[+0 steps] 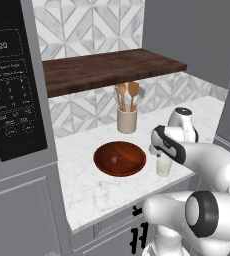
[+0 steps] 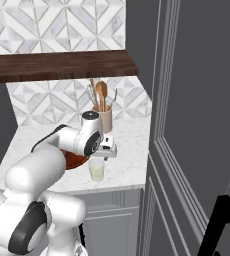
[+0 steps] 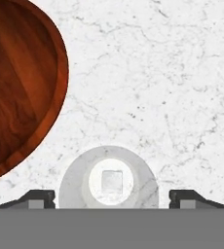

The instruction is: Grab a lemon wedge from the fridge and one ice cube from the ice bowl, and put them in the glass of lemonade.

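The gripper [image 3: 112, 197], with its 2 dark fingertips [image 3: 36, 197] spread wide, is hovering directly over the small clear tumbler of pale lemonade [image 3: 109, 181], where 1 pale translucent ice cube [image 3: 112, 181] is sitting, apparently just dropped. The glossy reddish-brown wooden ice bowl [image 3: 21, 82] is lying just beside it on the white marble counter [image 3: 158, 73].
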